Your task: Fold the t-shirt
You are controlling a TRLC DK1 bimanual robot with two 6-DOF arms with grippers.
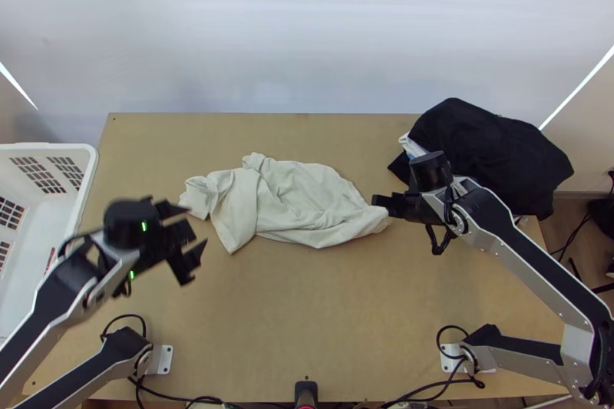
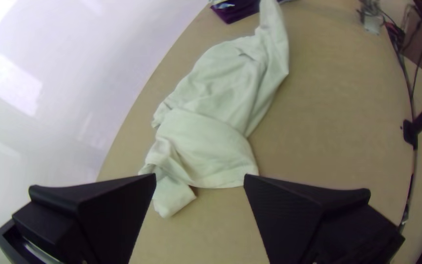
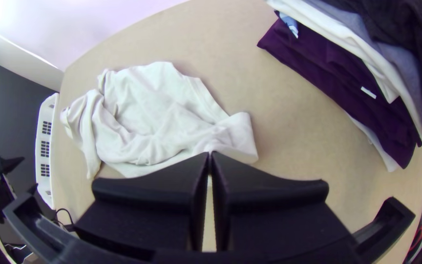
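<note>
T-shirt (image 1: 295, 198) is an off-white one, sitting around the middle of the desk (image 1: 330, 317), bunched and rumpled, with one end twisted toward the basket side. The right end effector (image 1: 384, 206) is clamped on the opposite end, by the clothes pile. The left end effector (image 1: 196, 226) is wide apart, nothing between its fingers, near the twisted end.

White plastic basket (image 1: 88, 179) with slotted walls is over at the left edge. There's a thin red streak at its near side, can't tell what it is.

The clothes pile is at the far right corner. From the top view it's mostly a big black cloth (image 1: 476, 140) draped over the lot, but the right wrist view gives you the layers: a dark purple garment (image 3: 323, 63) with a little white tag (image 3: 368, 93), then white (image 3: 345, 34) and grey fabric (image 3: 409, 73).

Desk's light wood, cables (image 1: 192, 398) run along the near edge, and there's a glossy white wall (image 1: 307, 33) behind. Wooden floor (image 1: 572, 236) off to the right.
</note>
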